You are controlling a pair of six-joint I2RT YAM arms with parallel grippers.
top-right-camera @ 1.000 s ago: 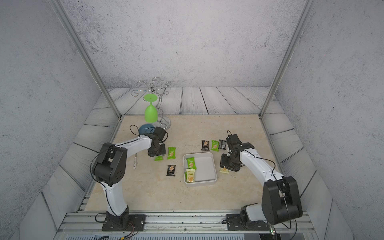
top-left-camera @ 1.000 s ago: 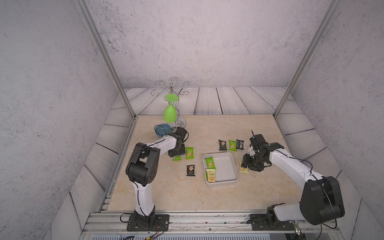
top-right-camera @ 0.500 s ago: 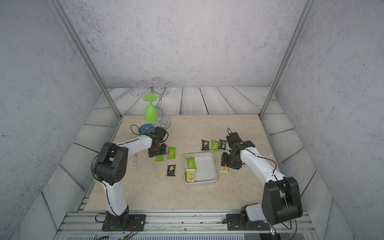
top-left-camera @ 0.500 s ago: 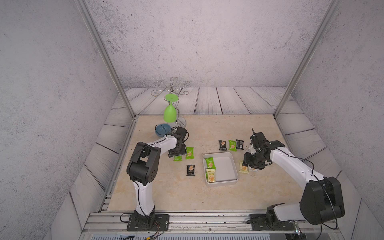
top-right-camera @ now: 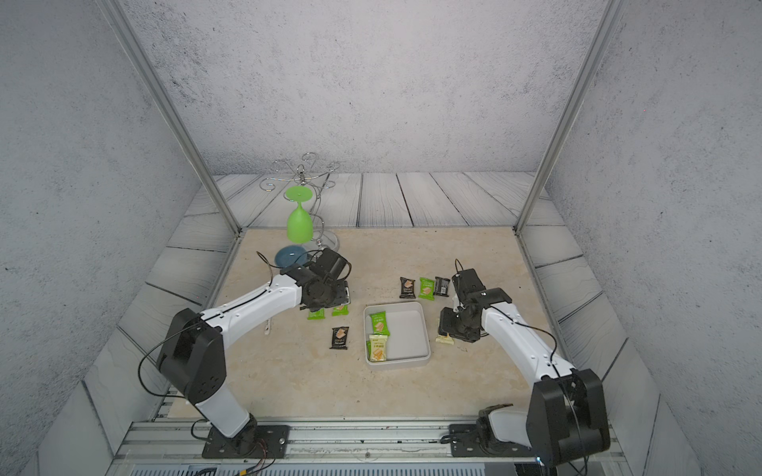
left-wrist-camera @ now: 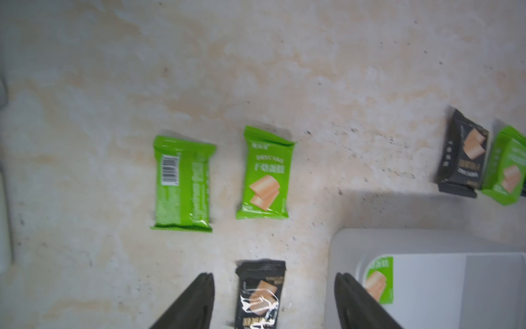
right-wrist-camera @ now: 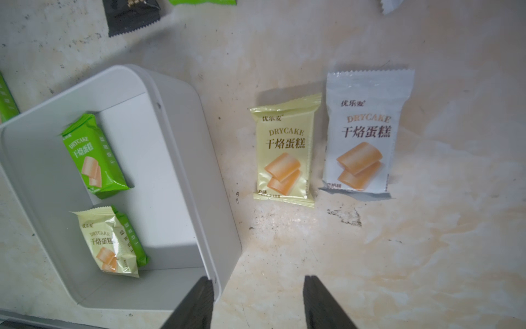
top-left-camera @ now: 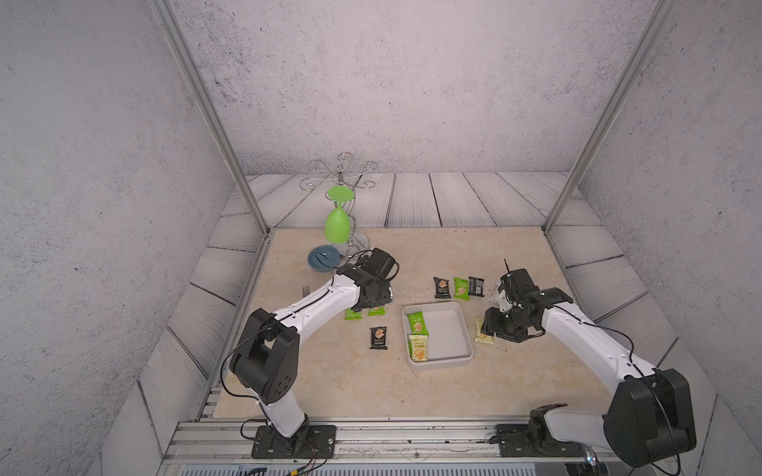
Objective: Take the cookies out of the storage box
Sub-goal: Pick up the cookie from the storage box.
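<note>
The white storage box [top-left-camera: 451,329] sits mid-table and holds a green cookie packet [top-left-camera: 415,322] and a pale yellow one [right-wrist-camera: 106,242] lying on another green one. My left gripper [left-wrist-camera: 274,275] hangs open over the table left of the box, above two green packets [left-wrist-camera: 182,182] [left-wrist-camera: 266,173]. A black packet [left-wrist-camera: 260,296] shows between its fingers. My right gripper [right-wrist-camera: 258,278] is open and empty by the box's right wall, near a pale yellow packet [right-wrist-camera: 284,153] and a white one [right-wrist-camera: 361,134]. A black, a green and a black packet [top-left-camera: 461,287] lie in a row behind the box.
A blue dish [top-left-camera: 323,258] and a wire rack with a hanging green goblet [top-left-camera: 337,224] stand at the back left. A fork [top-left-camera: 306,291] lies under the left arm. Metal frame posts mark the table's back corners.
My left gripper has opened wider over the two green packets and shifted slightly toward the box. The right arm has barely moved.
</note>
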